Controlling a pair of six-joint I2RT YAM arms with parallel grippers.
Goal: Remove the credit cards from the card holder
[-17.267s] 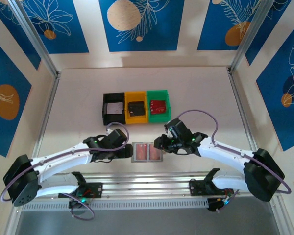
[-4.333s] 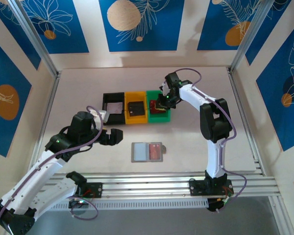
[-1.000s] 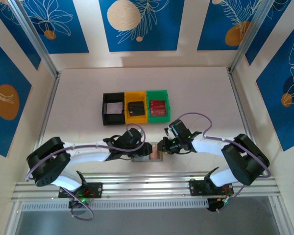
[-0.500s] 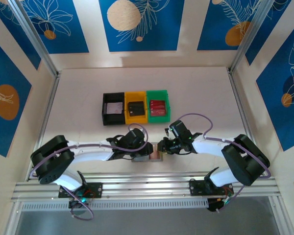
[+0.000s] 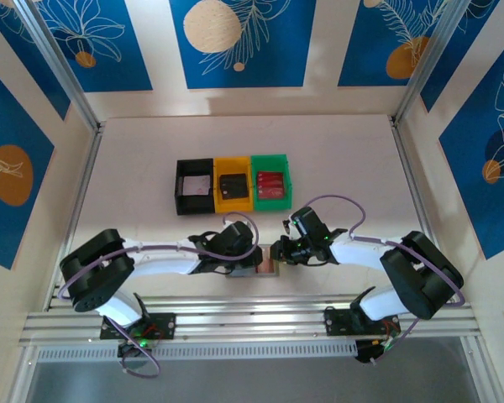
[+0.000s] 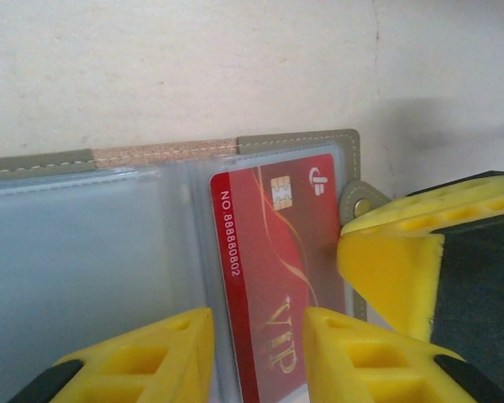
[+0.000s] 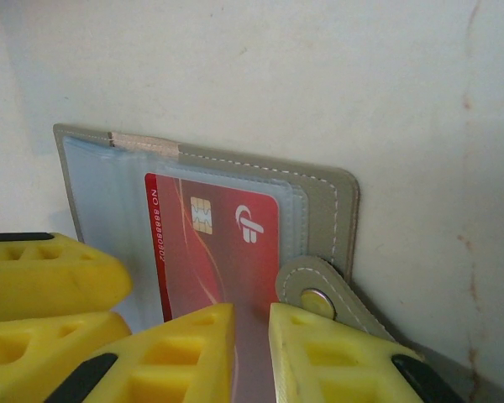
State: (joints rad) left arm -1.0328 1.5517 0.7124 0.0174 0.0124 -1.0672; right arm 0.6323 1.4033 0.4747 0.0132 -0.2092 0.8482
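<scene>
Crowded reach for one red card (image 6: 277,252).
We see left gripper (image 6: 256,336) and right gripper (image 7: 252,327) narrow, grip unclear; if pinched at its 3 o'clock edge, the card holder (image 7: 319,201) may lift too.

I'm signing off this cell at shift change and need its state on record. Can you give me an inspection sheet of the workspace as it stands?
Surface: pale table, a few faint marks.
Job's things: grey card holder lying open by the arms; one red card in its clear sleeve; red cards in the green bin.
Clutter: black bin and yellow bin beside it, each with something inside.
Pincers: left pincer partly open, poised over the red card; right pincer nearly closed beside the snap tab, grip unclear.
Cables: purple cable looping along each arm.
Surroundings: blue leaf-print panels; aluminium rail at the near edge.
</scene>
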